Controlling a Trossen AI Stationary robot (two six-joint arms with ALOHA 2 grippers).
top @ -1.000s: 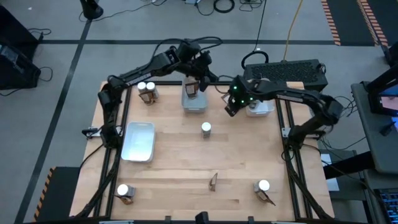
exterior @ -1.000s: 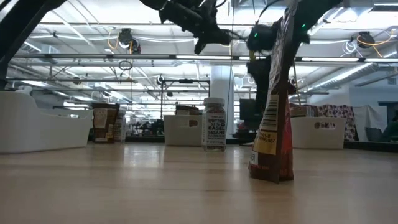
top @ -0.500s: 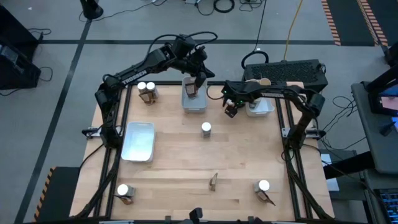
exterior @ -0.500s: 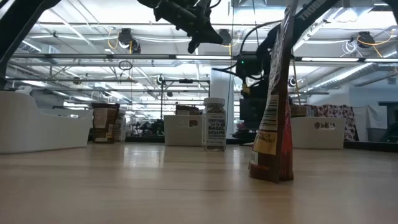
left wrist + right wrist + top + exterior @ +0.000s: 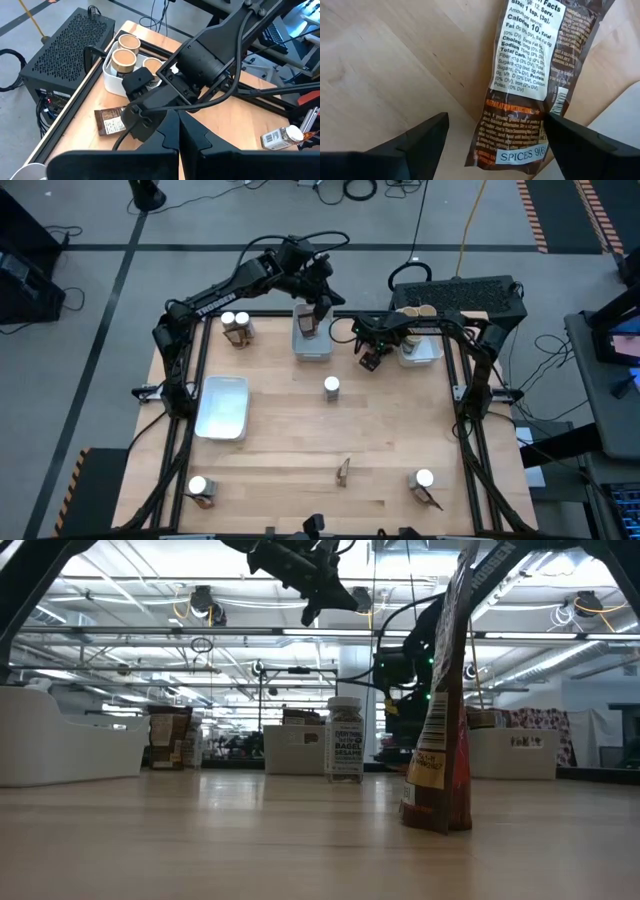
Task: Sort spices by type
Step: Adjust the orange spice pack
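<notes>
The right gripper (image 5: 371, 361), jaws wide and empty, hovers over a flat dark-brown spice packet (image 5: 535, 75); next it should lower and pinch it.

packets: dark-brown one (image 5: 530, 75) flat on wood, label up, beside tub tray; another (image 5: 440, 720) upright at front; more by the front jars | jars: white-capped, one (image 5: 331, 387) upright mid-table, two (image 5: 235, 322) at back left | tubs (image 5: 124, 59): tan-topped, grouped in white tray
</notes>
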